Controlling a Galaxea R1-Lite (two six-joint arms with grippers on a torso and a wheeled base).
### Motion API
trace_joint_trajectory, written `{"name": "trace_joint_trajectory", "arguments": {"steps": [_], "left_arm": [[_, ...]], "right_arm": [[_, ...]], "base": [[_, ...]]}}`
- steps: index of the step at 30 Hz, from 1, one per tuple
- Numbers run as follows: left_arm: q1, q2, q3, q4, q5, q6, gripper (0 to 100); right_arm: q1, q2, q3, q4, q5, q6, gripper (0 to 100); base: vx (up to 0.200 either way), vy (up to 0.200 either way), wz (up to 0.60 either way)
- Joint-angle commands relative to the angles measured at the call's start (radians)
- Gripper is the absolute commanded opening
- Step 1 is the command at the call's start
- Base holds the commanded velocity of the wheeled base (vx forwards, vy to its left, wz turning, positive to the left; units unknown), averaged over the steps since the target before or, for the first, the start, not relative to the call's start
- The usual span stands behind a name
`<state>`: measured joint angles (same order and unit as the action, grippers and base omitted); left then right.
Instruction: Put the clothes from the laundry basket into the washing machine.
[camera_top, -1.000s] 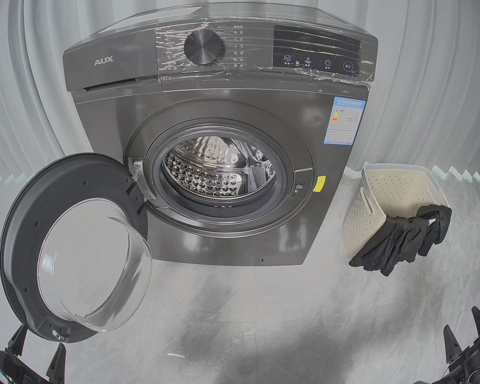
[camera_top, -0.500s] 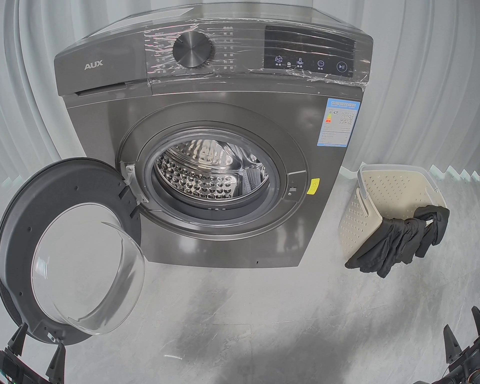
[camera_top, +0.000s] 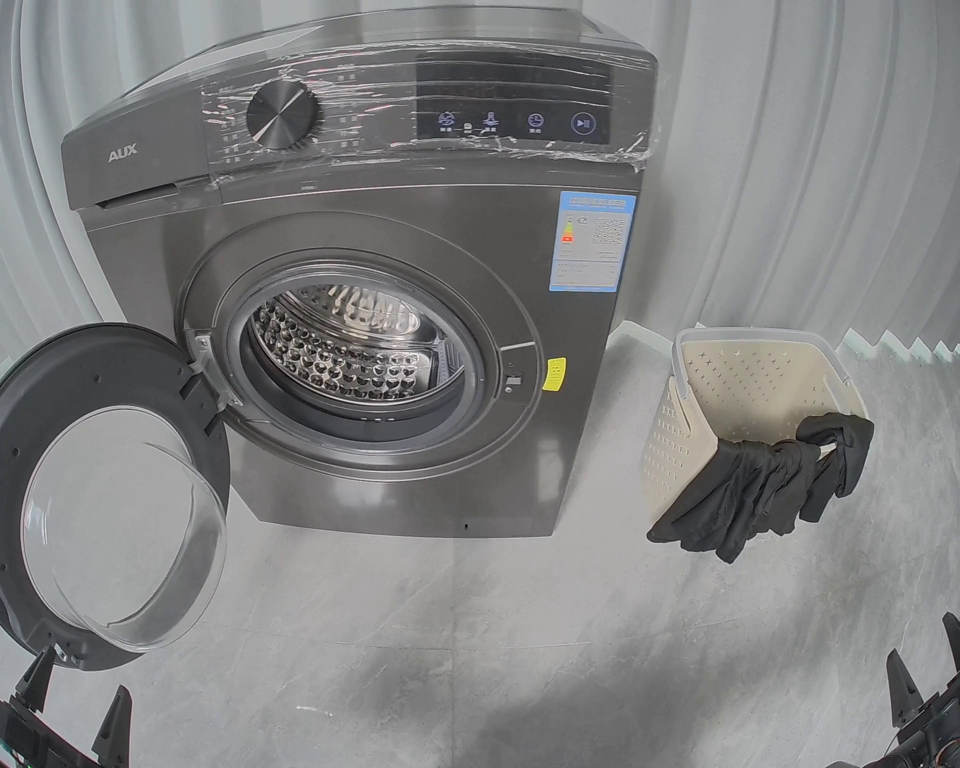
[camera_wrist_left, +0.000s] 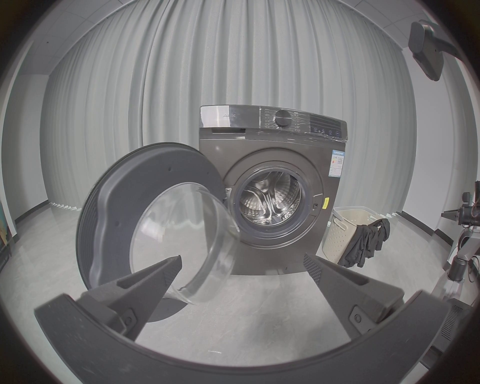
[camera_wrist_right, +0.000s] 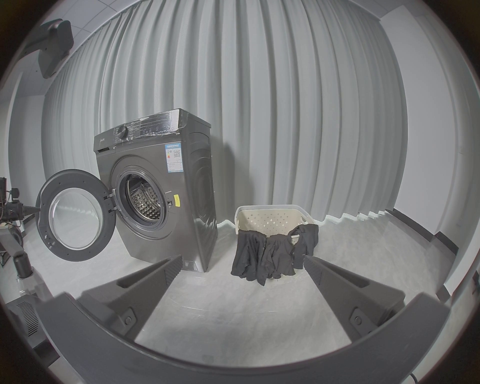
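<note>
1. Step in hand, as I judge it: the approach to the pick. No garment is lifted yet; the task reads as at its start.
2. The clothes (camera_top: 750, 485) are 1 dark bundle draped over the near rim of the laundry basket (camera_top: 690, 350); they hang down its outer wall, with the lowest folds close to the floor (camera_top: 500, 640).
3. The basket stands on the floor just beside the washing machine (camera_top: 330, 215), on the robot's right.
4. The door (camera_top: 90, 380) is swung wide to the robot's left. The drum (camera_top: 340, 350) shows bare perforated metal with no cloth visible in it.
5. The left gripper (camera_wrist_left: 241, 260) sits low at the robot's left, near the lower edge of the door; its 2 fingers are spread wide with nothing between them.
6. The right gripper (camera_wrist_right: 241, 260) sits low at the robot's right, well apart from the basket. Its 2 fingers are likewise spread wide and it holds nothing; its wrist camera faces the basket and the hanging cloth.
7. The next move likely falls to the right arm, which is the nearer 1. It must close the gap to the basket, bring the fingers over the bunched cloth at the rim, and pinch there rather than at the loose ends.
8. The cloth looks limp and will probably trail; lift it clear of the rim before swinging toward the drum.
9. Risk: the door sits close to the left arm, so any move on that side needs care.
</note>
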<state>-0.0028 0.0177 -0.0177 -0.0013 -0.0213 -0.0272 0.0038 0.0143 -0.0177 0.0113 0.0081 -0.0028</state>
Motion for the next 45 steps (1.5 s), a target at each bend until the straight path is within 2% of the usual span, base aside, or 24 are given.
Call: {"name": "trace_joint_trajectory", "arguments": {"steps": [1, 14, 45], "left_arm": [[0.001, -0.018, 0.016, 0.0, 0.0, 0.0, 100], [0.001, -0.018, 0.016, 0.0, 0.0, 0.0, 100], [0.001, -0.018, 0.016, 0.0, 0.0, 0.0, 100]], "right_arm": [[0.001, -0.014, 0.015, -0.001, 0.001, 0.0, 100], [0.001, -0.014, 0.015, -0.001, 0.001, 0.0, 100], [0.001, -0.014, 0.015, -0.001, 0.001, 0.0, 100]], "base": [[0.0, 0.0, 0.0], [0.0, 0.0, 0.0], [0.0, -0.2, 0.0]]}}
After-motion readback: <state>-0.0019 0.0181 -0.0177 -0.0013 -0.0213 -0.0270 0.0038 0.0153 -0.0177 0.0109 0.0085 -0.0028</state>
